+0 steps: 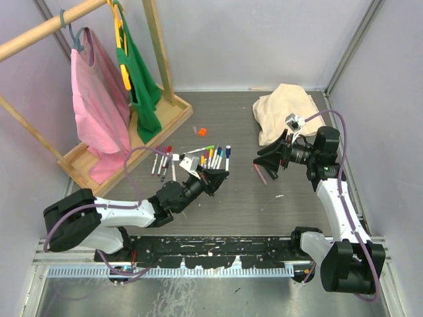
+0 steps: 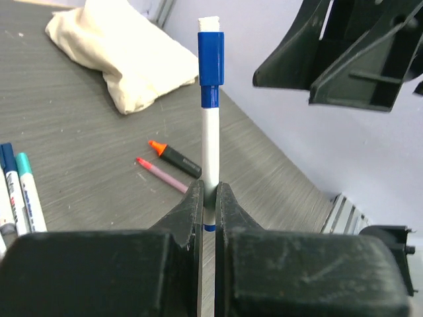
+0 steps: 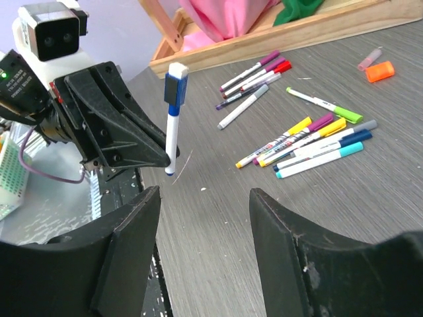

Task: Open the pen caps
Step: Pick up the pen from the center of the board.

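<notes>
so, left gripper (image 2: 208,193) clamps the pen (image 2: 209,142) at its bottom, blue cap (image 2: 211,61) at its top; right gripper (image 3: 203,198) gapes beside it. held so low, the pen may pivot when tugged.

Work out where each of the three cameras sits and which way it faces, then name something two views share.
Top external: above and behind the arms, looking down on the table; both arms show, left tool and right tool.
Left wrist: on the left arm, facing the right tool; its fingers show, shut on a pen with a blue cap.
Right wrist: on the right arm, facing the left tool; its open fingers show.
Shared: both wrist views show that pen.
</notes>
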### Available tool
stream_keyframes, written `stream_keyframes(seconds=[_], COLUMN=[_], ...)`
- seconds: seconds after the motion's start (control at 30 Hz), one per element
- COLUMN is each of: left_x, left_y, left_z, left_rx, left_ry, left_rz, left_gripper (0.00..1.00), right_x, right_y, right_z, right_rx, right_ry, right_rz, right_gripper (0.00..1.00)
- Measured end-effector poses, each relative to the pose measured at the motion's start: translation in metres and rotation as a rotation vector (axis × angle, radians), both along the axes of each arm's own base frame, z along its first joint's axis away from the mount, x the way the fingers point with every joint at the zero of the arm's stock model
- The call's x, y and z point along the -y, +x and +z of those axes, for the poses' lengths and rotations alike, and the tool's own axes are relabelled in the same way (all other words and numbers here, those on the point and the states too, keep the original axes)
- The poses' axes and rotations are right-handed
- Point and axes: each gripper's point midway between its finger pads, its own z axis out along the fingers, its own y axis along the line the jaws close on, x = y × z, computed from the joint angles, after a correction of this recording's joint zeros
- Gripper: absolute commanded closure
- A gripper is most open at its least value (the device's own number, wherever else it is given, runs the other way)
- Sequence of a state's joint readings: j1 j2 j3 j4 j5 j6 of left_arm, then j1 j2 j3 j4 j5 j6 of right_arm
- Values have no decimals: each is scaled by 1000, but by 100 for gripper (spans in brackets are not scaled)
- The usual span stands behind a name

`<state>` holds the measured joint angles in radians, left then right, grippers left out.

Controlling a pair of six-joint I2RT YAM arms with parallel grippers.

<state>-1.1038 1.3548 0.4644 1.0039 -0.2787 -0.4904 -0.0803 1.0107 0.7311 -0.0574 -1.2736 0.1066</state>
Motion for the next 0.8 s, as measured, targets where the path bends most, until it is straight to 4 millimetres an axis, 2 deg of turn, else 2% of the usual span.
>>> stream_keyframes(seconds=[0.2, 0.53, 0.8], left_x=[3, 13, 23], left_y=[-2, -6, -5], left_z=[16, 9, 13], left_rx=[30, 14, 11], left_ry=[-102, -165, -188], left_rz=[42, 87, 99], left_gripper=[100, 100, 100], right_x=[-8, -17, -20], right_y=[-7, -11, -12], right_z=[-4, -4, -10], right_rx=[-5, -5, -31], right_ry=[24, 47, 75], right_rz=[49, 93, 90], right_gripper=[37, 37, 37])
